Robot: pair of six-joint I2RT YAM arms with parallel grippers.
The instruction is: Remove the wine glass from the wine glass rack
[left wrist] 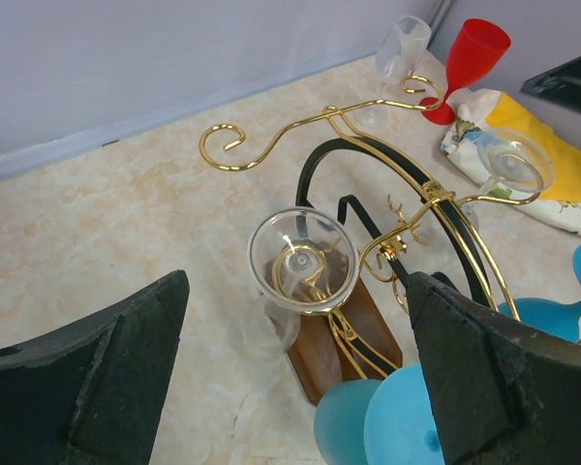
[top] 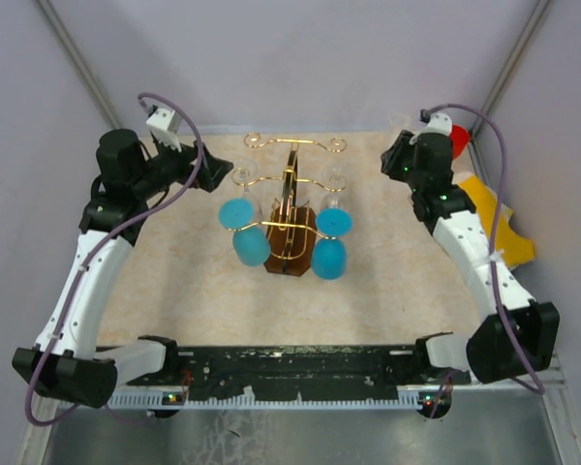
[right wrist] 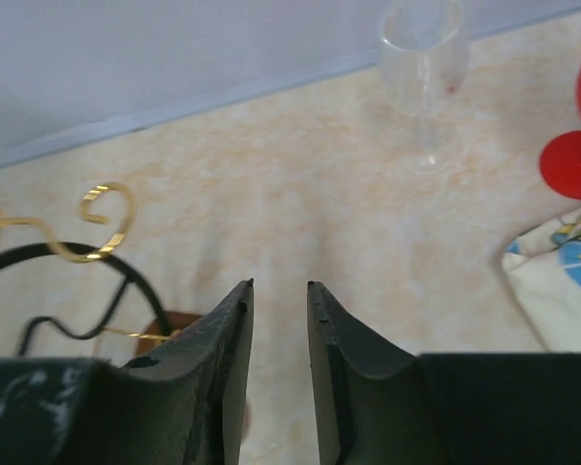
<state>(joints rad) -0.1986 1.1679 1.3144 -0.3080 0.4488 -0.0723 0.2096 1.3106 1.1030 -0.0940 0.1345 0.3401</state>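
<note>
The gold wire wine glass rack (top: 290, 199) stands on its dark brown wooden base mid-table. A clear wine glass (left wrist: 303, 260) hangs upside down from a left arm of the rack, foot up. My left gripper (left wrist: 300, 373) is wide open, just short of this glass, with its fingers (left wrist: 97, 378) either side of the view; in the top view it (top: 216, 175) sits beside the rack's left arms. My right gripper (right wrist: 281, 286) is at the far right, slightly open and empty, away from the rack (right wrist: 73, 247).
Two blue glasses (top: 252, 242) (top: 329, 254) and a second clear glass (left wrist: 511, 165) hang on the rack. A clear glass (right wrist: 421, 68) stands upright at the back right, near a red glass (left wrist: 470, 58) and a yellow patterned cloth (top: 494, 223).
</note>
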